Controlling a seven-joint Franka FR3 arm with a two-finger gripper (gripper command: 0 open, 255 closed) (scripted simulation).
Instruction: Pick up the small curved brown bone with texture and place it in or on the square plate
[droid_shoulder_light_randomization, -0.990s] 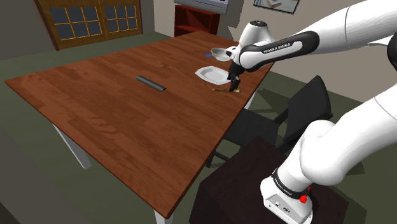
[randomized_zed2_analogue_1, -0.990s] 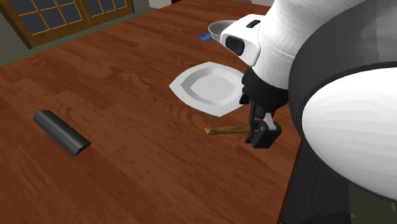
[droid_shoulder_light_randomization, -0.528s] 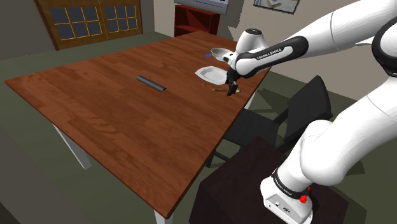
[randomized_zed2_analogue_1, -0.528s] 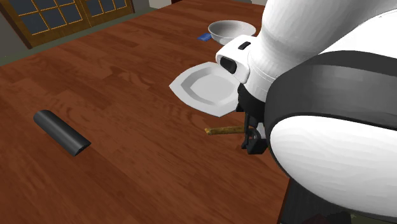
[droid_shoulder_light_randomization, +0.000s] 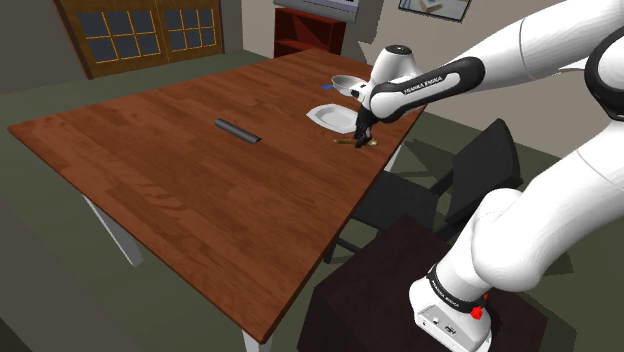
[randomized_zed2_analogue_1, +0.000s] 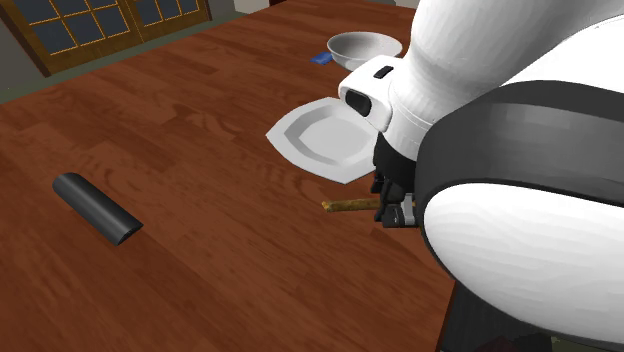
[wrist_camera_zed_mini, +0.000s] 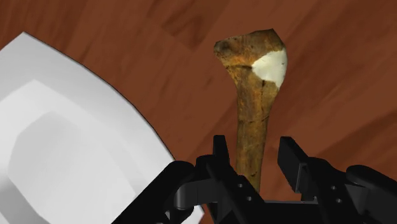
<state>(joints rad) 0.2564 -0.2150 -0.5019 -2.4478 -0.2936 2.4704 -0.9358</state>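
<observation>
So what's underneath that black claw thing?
The brown bone lies on the wooden table, between the open fingers of the gripper. Its near end is hidden behind them.

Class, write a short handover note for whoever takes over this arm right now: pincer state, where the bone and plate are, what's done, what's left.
Pincer: open, low over the table, one finger on each side of the bone, not clasping it.
Bone: lying on the table beside the plate, apart from it.
Done: pincer lined up on the bone.
Left: shut on the bone, lift, carry to the plate, release.
</observation>
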